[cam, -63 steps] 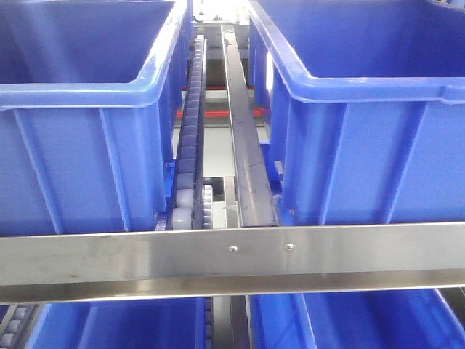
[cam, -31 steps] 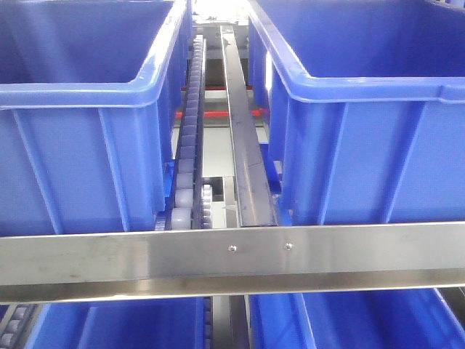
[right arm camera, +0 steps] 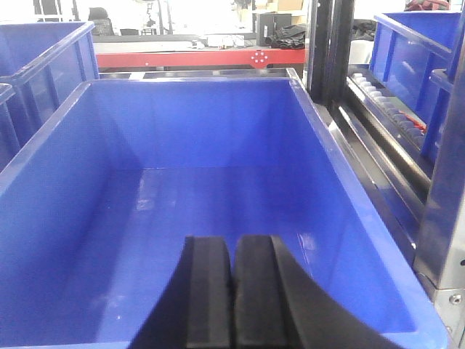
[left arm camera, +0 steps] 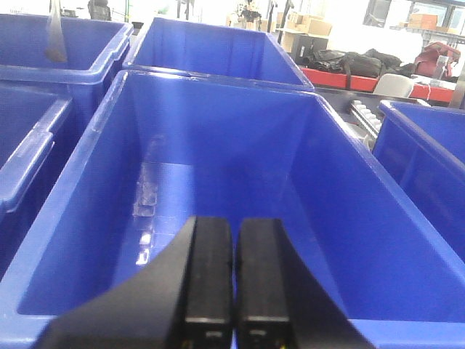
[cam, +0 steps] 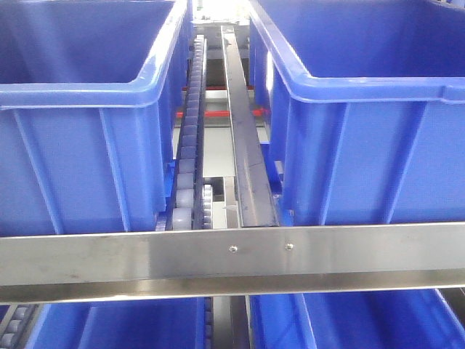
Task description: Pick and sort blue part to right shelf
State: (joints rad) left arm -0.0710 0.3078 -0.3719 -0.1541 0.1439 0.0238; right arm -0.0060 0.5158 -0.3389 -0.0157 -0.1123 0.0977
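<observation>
Looking first through the front-facing view, we are facing two blue bins, the left bin (cam: 80, 138) and the right bin (cam: 378, 145), sitting behind a steel rail (cam: 232, 258) with a roller track (cam: 190, 145) running between them. No arm is showing here, and no blue part either. The bin floors are hidden by their front walls, and the lower-tier bins are cut off at the bottom edge.

Switching to the left wrist view, we are hovering over an open blue bin (left arm camera: 218, 189). The left end effector (left arm camera: 234, 283) is sitting with its fingers pressed together, nothing between them. The floor we are seeing looks bare apart from glare; the near strip under the fingers is blocked from us.

Moving to the right wrist view, the right end effector (right arm camera: 234, 291) is likewise closed up and carrying nothing, poised above another blue bin (right arm camera: 203, 196) beside a shelf post (right arm camera: 330, 51). Again, bare floor, with the nearest patch masked by the fingers.

So we are not finding the blue part anywhere; blue on blue would be hard to spot, and it may lie in a hidden corner or in another bin. We are judging this as the search-and-approach step. To do it well, we would be spreading the fingers before descending, keeping clear of the bin walls, and scanning the covered near edge before committing.
</observation>
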